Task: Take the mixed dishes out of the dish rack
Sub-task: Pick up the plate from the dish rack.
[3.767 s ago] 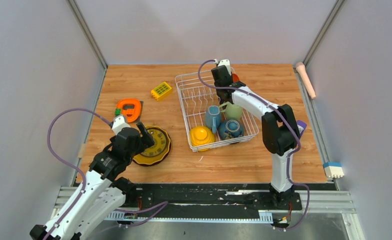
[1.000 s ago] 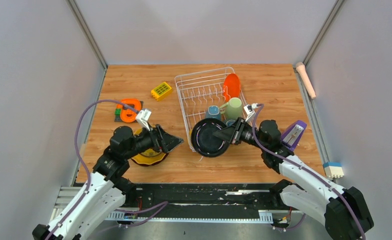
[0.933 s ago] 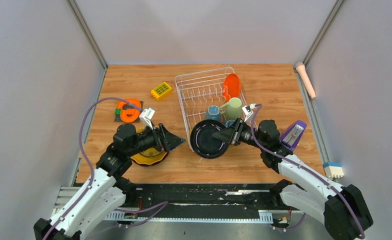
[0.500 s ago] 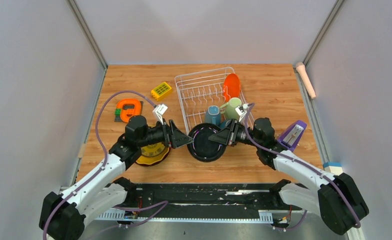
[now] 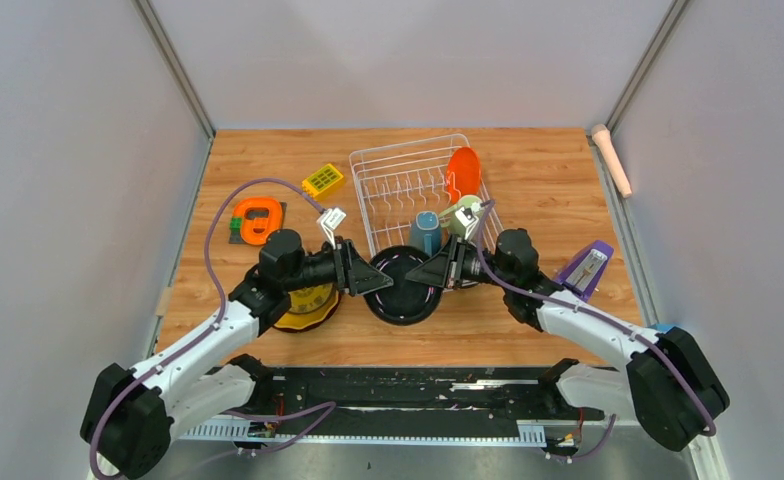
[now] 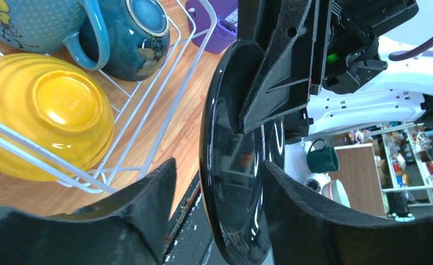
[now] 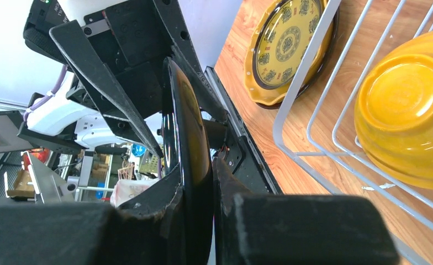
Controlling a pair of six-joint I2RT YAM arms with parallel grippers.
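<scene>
A black plate (image 5: pixel 401 287) hangs on edge in front of the white wire dish rack (image 5: pixel 388 170). My right gripper (image 5: pixel 426 274) is shut on its right rim (image 7: pixel 184 121). My left gripper (image 5: pixel 372 280) is open, and its fingers (image 6: pixel 142 215) straddle the plate's left rim (image 6: pixel 231 182) with a gap showing. In the rack are an orange plate (image 5: pixel 462 170), a blue mug (image 5: pixel 427 232), a pale green mug (image 5: pixel 465 213), a yellow bowl (image 6: pixel 43 110) and a dark bowl (image 6: pixel 140 33). A yellow plate (image 5: pixel 303 305) lies on the table under my left arm.
A small yellow studded brick (image 5: pixel 323 180) and an orange round gadget (image 5: pixel 258 218) lie left of the rack. A purple object (image 5: pixel 586 265) stands right of my right arm. A pink cylinder (image 5: pixel 611 158) leans at the right wall.
My right gripper has carried the dark plate left and forward, out of the rack. My left arm has swung right from the yellow plate, and its open fingers now straddle the dark plate's rim.
</scene>
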